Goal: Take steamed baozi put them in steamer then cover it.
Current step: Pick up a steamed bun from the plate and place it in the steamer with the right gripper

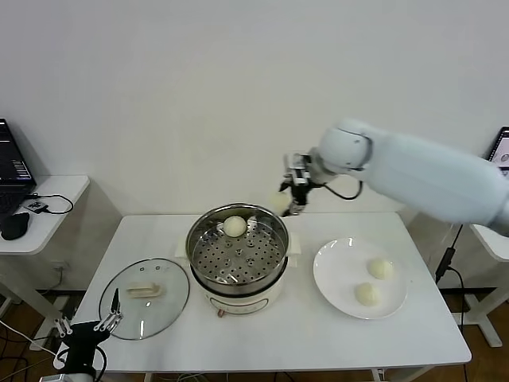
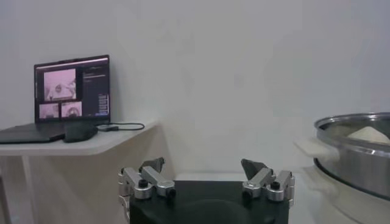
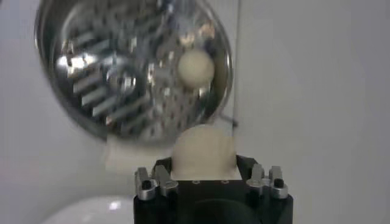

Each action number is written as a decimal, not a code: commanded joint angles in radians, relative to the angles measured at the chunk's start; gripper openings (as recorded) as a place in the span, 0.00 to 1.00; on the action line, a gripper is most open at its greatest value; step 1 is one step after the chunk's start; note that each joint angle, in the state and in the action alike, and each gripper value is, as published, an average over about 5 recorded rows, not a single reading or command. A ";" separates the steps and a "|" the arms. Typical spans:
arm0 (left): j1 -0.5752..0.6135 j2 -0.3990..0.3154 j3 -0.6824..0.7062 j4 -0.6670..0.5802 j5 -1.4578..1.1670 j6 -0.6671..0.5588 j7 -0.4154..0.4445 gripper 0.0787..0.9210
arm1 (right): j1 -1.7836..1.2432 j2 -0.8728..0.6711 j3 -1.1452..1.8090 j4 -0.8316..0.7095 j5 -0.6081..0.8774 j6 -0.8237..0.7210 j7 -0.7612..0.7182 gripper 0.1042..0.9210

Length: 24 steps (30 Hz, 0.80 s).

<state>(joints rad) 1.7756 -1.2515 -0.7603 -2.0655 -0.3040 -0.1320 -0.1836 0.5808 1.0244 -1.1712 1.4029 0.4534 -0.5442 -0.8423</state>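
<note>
right claw (image 1: 288, 193) is up behind the steamer (image 1: 237, 253) gripping a baozi (image 3: 203, 150), one's already in the tray, two on the plate (image 1: 334, 274), left claw (image 1: 107, 312) hangs wide open by the cover (image 1: 144, 296)

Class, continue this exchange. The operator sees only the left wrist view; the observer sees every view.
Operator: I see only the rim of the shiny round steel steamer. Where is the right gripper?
Observer: The right gripper hangs near the far rim of the steamer, closed on a round cream-white baozi.
Operator: How many buns are outside the steamer?
Observer: Two more baozi lie on the flat white round plate, to the steamer's right.
Operator: And the cover?
Observer: The round clear glass lid lies flat on the white table, left of the steamer, by the open left gripper.
</note>
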 commanded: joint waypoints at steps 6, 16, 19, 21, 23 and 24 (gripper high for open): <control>-0.008 -0.004 -0.004 -0.013 0.017 -0.009 -0.001 0.88 | -0.085 0.343 -0.060 -0.162 0.153 -0.131 0.126 0.68; -0.008 -0.007 -0.003 -0.009 0.016 -0.014 -0.003 0.88 | -0.178 0.429 -0.048 -0.248 0.147 -0.153 0.156 0.68; -0.008 -0.008 -0.003 -0.009 0.016 -0.015 -0.003 0.88 | -0.190 0.451 -0.053 -0.270 0.140 -0.156 0.160 0.68; -0.008 -0.009 -0.003 -0.010 0.016 -0.016 -0.003 0.88 | -0.196 0.462 -0.058 -0.283 0.133 -0.157 0.163 0.68; -0.008 -0.011 -0.003 -0.012 0.016 -0.016 -0.004 0.88 | -0.201 0.470 -0.060 -0.293 0.127 -0.157 0.166 0.68; -0.008 -0.011 -0.003 -0.013 0.016 -0.016 -0.004 0.88 | -0.204 0.472 -0.060 -0.297 0.124 -0.157 0.167 0.68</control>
<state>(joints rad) 1.7675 -1.2622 -0.7633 -2.0769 -0.2905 -0.1469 -0.1872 0.4179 1.4201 -1.2228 1.1679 0.5733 -0.6856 -0.6932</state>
